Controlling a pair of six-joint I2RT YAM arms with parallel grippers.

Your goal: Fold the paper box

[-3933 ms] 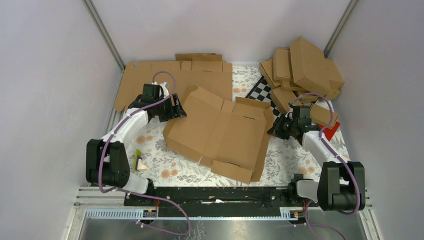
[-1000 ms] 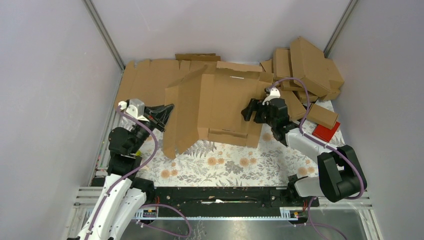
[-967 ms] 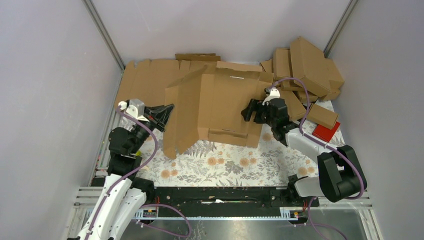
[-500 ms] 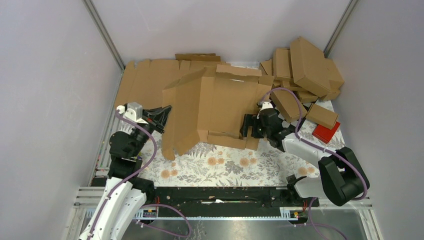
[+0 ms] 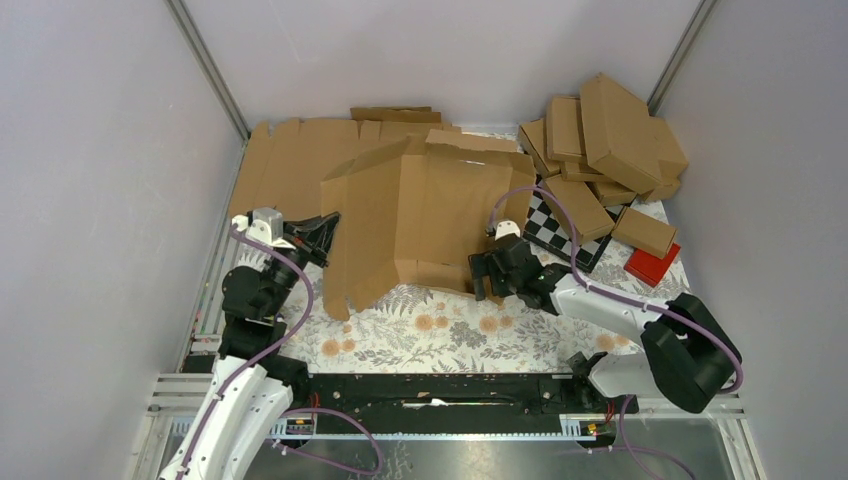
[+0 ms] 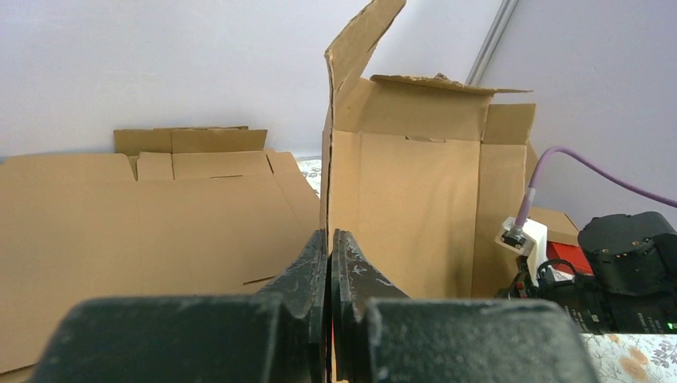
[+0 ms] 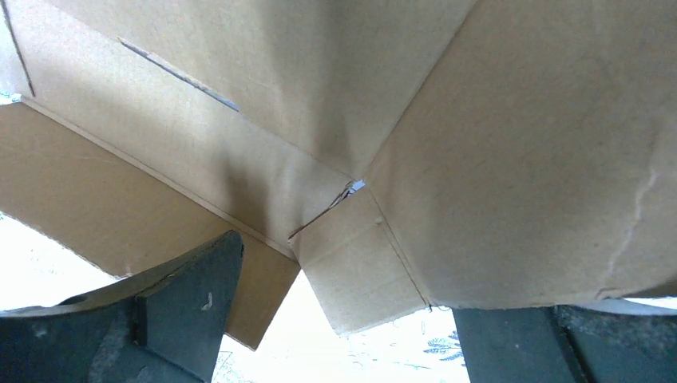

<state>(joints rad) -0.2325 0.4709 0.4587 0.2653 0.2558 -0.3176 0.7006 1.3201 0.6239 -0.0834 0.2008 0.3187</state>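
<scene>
— So, where does the brown corrugated cardboard paper box (image 5: pixel 430 205) sit?

— Just left of the black-and-white checkered board (image 5: pixel 556 228), on the floral-patterned bench (image 5: pixel 440 330). It is half raised. Its broad middle panel leans up and away from the arms, and the side panel farthest from the checkered board stands nearly upright. A flap is bent over along the top edge.

— And the left jaws?

— Pressed fully together. From the left wrist, the two dark fingers (image 6: pixel 307 267) meet. The upright panel's edge runs straight down into the seam between them, so they pinch the paper box on the side away from the checkered board.

— The right jaws?

— Spread as wide as they go, gripping nothing. They sit at the box's near corner, just left of the checkered board and a little closer to the arm bases. In the right wrist view one finger (image 7: pixel 188 299) shows at lower left and the other at lower right. A small corner flap hangs in the gap between them. Whether either finger touches the cardboard, I cannot tell.

— Anything else about?

— A heap of folded brown cardboard boxes (image 5: pixel 615 130) lies behind and to the right of the checkered board. A small red box (image 5: pixel 650 265) lies just right of it. Flat brown cardboard sheets (image 5: pixel 290 165) lie well left of it, behind the paper box.
</scene>
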